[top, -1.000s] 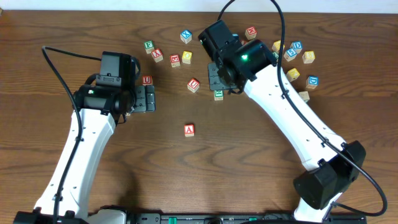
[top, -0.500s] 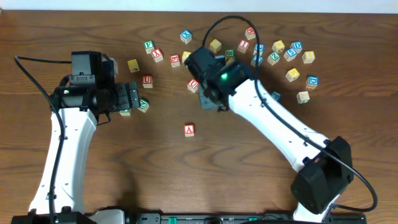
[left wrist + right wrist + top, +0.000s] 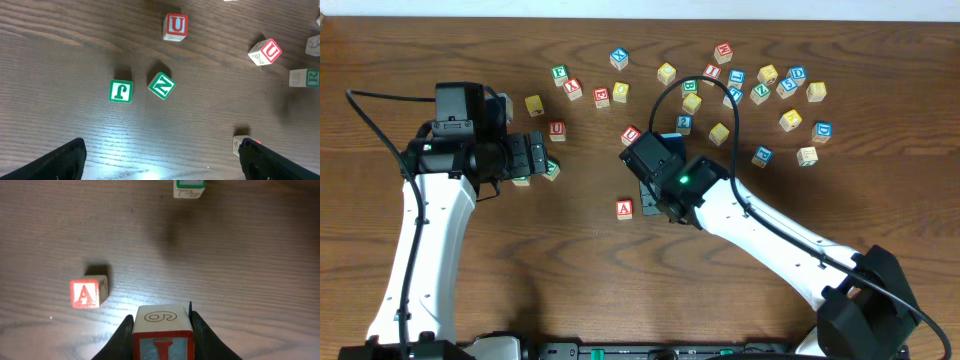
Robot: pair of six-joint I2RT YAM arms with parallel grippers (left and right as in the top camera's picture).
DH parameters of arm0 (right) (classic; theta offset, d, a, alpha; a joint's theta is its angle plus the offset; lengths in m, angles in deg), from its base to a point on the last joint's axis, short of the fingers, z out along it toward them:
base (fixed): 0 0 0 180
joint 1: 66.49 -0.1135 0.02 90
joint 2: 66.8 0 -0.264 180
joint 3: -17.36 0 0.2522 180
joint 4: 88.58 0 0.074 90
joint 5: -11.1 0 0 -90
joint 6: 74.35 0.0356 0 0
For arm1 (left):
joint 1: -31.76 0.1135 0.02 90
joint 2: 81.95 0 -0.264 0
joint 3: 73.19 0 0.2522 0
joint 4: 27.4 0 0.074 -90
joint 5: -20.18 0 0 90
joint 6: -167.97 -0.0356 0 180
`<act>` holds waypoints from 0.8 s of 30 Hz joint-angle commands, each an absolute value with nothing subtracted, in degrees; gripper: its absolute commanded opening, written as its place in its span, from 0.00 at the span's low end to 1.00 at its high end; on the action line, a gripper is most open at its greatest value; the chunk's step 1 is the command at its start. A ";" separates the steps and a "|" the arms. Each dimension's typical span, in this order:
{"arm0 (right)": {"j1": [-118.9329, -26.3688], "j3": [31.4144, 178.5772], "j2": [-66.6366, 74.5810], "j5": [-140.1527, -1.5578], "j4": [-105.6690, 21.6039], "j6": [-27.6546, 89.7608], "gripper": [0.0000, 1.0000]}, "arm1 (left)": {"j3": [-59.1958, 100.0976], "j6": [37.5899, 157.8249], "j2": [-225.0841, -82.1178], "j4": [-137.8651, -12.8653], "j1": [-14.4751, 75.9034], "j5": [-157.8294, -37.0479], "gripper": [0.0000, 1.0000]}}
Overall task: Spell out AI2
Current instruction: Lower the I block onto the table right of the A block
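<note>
The red A block (image 3: 625, 209) lies alone on the table in front of the scattered blocks. It also shows in the right wrist view (image 3: 88, 293). My right gripper (image 3: 653, 196) is shut on a block with a red I on top and a 6 on its side. It holds that block just to the right of the A block, apart from it. In the overhead view the I block is hidden under the gripper. My left gripper (image 3: 535, 158) is open and empty (image 3: 160, 162) at the left, over green J (image 3: 121, 91) and N (image 3: 161, 85) blocks.
Several letter blocks lie scattered along the back, from a green one (image 3: 559, 73) to a blue one (image 3: 822, 130). A red U block (image 3: 175, 26) and a tilted U block (image 3: 265, 51) lie beyond the left gripper. A green block (image 3: 189, 187) lies past the right gripper.
My right arm has carried the I block from the back cluster down to just right of the A block. My left arm shifted left a second ago and has since held still.
</note>
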State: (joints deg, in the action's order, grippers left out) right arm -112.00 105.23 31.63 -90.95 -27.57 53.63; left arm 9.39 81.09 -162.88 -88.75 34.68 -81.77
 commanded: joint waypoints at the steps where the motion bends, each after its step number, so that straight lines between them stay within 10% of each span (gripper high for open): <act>1: -112.68 102.84 31.02 -91.17 -29.96 56.56 0.14 | 9.09 80.56 -163.36 -88.88 34.86 -82.29 0.96; 24: -114.12 100.70 39.11 -90.69 -36.34 58.75 0.15 | 9.09 80.56 -163.36 -88.88 34.86 -82.29 0.96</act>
